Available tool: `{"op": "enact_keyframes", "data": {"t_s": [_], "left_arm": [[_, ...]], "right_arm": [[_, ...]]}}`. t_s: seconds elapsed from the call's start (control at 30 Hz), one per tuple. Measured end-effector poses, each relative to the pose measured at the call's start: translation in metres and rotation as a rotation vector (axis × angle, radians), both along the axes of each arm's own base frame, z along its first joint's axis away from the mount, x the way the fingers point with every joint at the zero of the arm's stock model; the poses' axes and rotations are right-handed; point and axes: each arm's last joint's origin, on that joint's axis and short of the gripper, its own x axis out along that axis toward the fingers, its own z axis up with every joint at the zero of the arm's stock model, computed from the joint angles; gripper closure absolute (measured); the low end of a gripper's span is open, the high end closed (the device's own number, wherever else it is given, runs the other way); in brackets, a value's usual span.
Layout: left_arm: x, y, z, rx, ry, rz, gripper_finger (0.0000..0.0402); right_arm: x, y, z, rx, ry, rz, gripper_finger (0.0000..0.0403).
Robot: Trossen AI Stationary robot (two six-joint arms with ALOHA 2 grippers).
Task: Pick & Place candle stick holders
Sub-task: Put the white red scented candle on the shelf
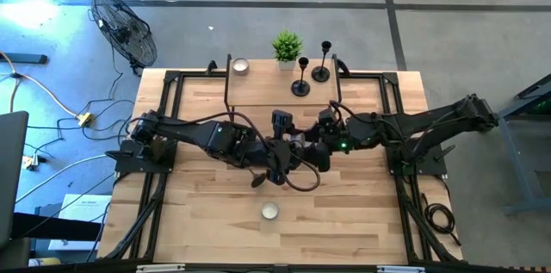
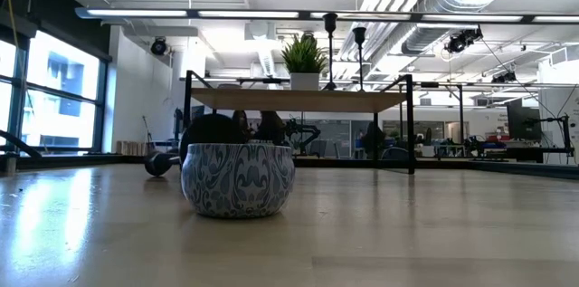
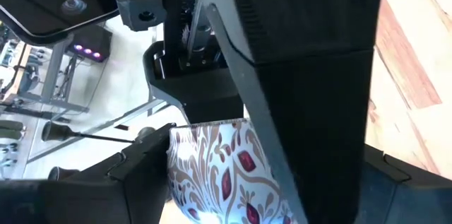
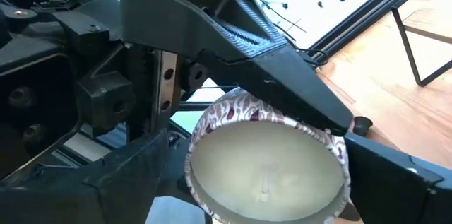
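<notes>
At the table's centre the left gripper (image 1: 288,154) meets the right one; whether its fingers are clamped I cannot tell. At 6 o'clock a patterned candle tin (image 1: 270,211) sits alone, with a dark fallen thing (image 1: 257,183), perhaps a candlestick, just beyond it at 7. The right gripper (image 4: 268,189) is clamped on a second candle tin (image 4: 268,171). On the raised shelf (image 1: 258,92) at 12 o'clock stand a plant (image 1: 287,47) and two upright candlesticks (image 1: 300,79).

you see a potted plant (image 1: 287,47) and a white candle (image 1: 240,65) on the raised shelf (image 1: 258,92), a patterned tin candle (image 1: 270,211) on the table (image 1: 362,213), a fan (image 1: 126,30) beside.
</notes>
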Motion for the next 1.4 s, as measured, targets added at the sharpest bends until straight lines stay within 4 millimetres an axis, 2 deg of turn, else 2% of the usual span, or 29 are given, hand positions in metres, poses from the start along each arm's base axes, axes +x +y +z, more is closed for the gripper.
{"op": "enact_keyframes", "data": {"t_s": [0.47,0.7,0.9,1.17,1.4], "left_arm": [[-0.005,-0.008,0.000,0.022,0.005,0.027,0.0104],[-0.014,-0.011,0.007,-0.021,-0.041,0.051,0.0103],[-0.040,-0.004,0.032,-0.092,-0.157,0.169,0.0103],[-0.098,0.020,0.077,-0.171,-0.389,0.381,0.0103],[-0.143,0.039,0.105,-0.181,-0.583,0.554,0.0103]], "right_arm": [[-0.027,-0.007,0.013,-0.017,0.021,-0.053,0.0027],[-0.039,-0.011,0.009,-0.043,0.105,-0.091,0.0025],[-0.043,-0.013,0.011,-0.052,0.107,-0.100,0.0025],[-0.052,-0.018,0.019,-0.089,0.071,-0.107,0.0029],[-0.059,-0.022,0.026,-0.132,0.035,-0.107,0.0029]]}}
